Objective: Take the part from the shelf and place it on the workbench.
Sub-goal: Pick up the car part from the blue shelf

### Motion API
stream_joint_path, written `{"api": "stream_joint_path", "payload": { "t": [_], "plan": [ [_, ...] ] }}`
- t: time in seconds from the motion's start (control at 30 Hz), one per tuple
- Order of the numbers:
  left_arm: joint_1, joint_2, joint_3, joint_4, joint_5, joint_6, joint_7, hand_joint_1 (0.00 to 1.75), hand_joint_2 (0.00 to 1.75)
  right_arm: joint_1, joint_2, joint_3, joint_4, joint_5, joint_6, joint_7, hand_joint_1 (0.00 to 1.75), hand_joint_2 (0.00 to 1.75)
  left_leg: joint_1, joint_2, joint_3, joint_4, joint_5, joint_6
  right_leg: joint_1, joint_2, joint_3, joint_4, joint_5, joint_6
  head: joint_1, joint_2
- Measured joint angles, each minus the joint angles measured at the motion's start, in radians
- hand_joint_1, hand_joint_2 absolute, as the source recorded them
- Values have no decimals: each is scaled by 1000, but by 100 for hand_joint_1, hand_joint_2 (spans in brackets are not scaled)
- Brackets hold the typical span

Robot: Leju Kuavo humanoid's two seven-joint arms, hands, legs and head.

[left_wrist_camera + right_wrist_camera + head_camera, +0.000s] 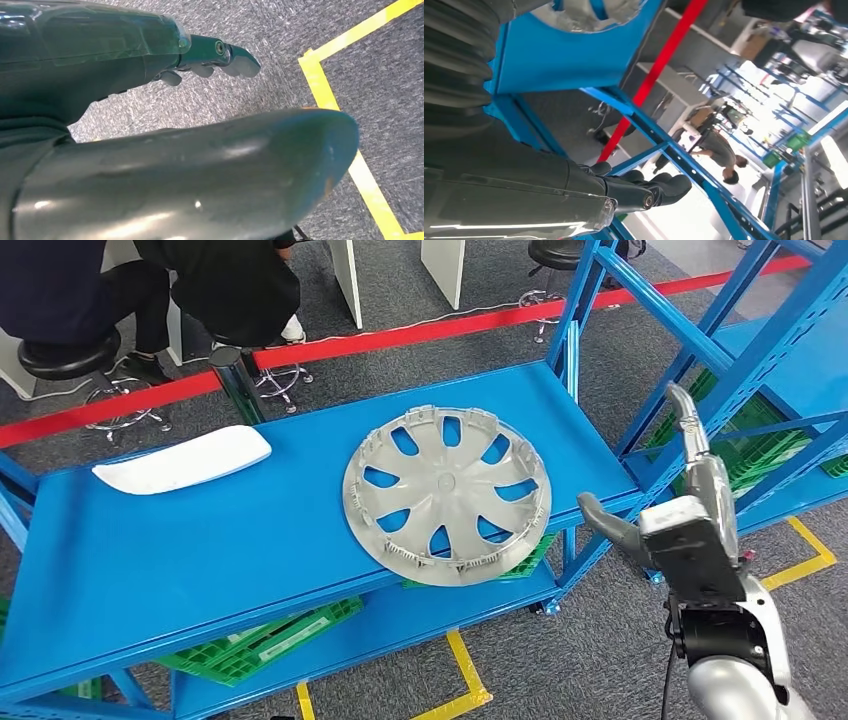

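Note:
A silver hubcap (447, 494) lies flat on the blue shelf (200, 540), its near rim hanging slightly over the front edge. My right hand (680, 500) is raised just right of the shelf's corner, fingers straight and thumb spread, holding nothing and apart from the hubcap. In the right wrist view its dark fingers (649, 190) stick out before blue shelf beams, with a sliver of the hubcap (584, 12) beyond. My left hand (200, 55) hangs over grey carpet, fingers extended, with nothing in it.
A white curved panel (185, 460) lies at the shelf's back left. Green crates (260, 640) sit on the lower level. A blue rack (740, 370) stands to the right. Red barrier tape (400, 335) runs behind, with seated people (150, 290) beyond. Yellow floor tape (340, 110) marks the carpet.

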Motion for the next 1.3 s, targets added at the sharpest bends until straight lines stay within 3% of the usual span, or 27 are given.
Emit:
{"api": "stream_joint_path", "payload": {
  "t": [0.2, 0.3, 0.37, 0.6, 0.87, 1.3],
  "plan": [
    [-1, -2, -18, 0, -30, -15, 1, 0, 0, -101, -75, 52, 71, 388, 311, 126, 0, 175, -1, 3, 0, 0, 0, 0, -1, 1, 1, -2, 1, -2, 1, 0],
    [-2, -4, -29, 0, -44, -22, 5, 0, 0, -175, -112, 104, 128, 415, 461, 129, 0, 175, -2, 4, 0, 0, 0, 0, -2, 1, 2, -3, 2, -2, 1, 0],
    [-3, -5, -36, 0, -49, -25, 7, 0, 0, -223, -132, 139, 170, 411, 511, 129, 0, 175, -2, 4, 0, 0, 0, 0, -2, 1, 2, -4, 2, -1, 1, 0],
    [-4, -5, -49, 0, -56, -27, 9, 0, 0, -312, -170, 221, 260, 386, 565, 117, 0, 175, -2, 4, 0, 0, 0, 0, -2, 1, 2, -4, 3, -1, 2, 0],
    [-8, 3, -64, 0, -75, -25, 19, 0, 0, -428, -160, 366, 344, 345, 634, 82, 0, 175, -2, 6, 0, 0, 0, 0, -1, 1, 2, -5, 3, -1, 2, 0],
    [-9, 43, -73, 3, -55, -20, 48, 0, 0, -487, -161, 477, 403, 268, 618, 82, 0, 175, -2, 4, 0, 0, 0, 0, -2, 1, 2, -5, 3, -1, 3, 0]
  ]
}}
